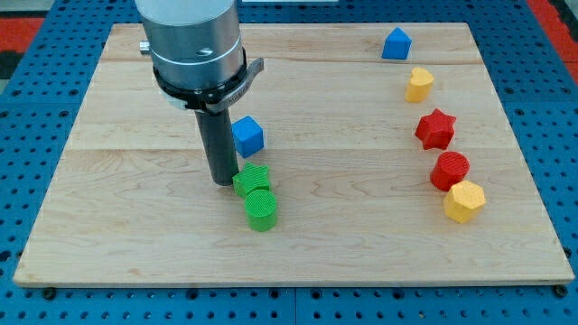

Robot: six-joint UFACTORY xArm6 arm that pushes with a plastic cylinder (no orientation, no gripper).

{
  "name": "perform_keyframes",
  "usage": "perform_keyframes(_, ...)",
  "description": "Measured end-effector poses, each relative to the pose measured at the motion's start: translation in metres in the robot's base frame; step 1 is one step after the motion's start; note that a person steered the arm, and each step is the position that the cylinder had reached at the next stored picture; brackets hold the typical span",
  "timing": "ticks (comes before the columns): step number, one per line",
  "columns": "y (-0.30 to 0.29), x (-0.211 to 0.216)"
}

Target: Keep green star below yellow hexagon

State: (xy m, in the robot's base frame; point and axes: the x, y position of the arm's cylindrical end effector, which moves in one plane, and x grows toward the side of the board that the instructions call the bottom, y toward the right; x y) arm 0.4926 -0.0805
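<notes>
Clawless, the arm ends in my tip (224, 181), touching the green star (250, 179) from the view's left, holding nothing. Just below sits a green cylinder (261, 209). At the tabletop's (135, 244) right edge, the yellow hexagon (464, 200) lies apparently slightly lower than the star.

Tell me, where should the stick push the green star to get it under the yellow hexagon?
My tip cannot grip, only push. It sits at the green star on its left side, which probably suits: the yellow hexagon lies far toward the view's right. The green cylinder touches the star's lower edge.
</notes>
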Motion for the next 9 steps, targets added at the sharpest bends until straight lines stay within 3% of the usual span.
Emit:
perform_keyframes(2, 0.094, 0.009)
perform_keyframes(4, 0.113, 0.047)
perform_keyframes(6, 0.182, 0.076)
perform_keyframes(7, 0.181, 0.097)
perform_keyframes(8, 0.17, 0.103)
perform_keyframes(9, 0.202, 0.105)
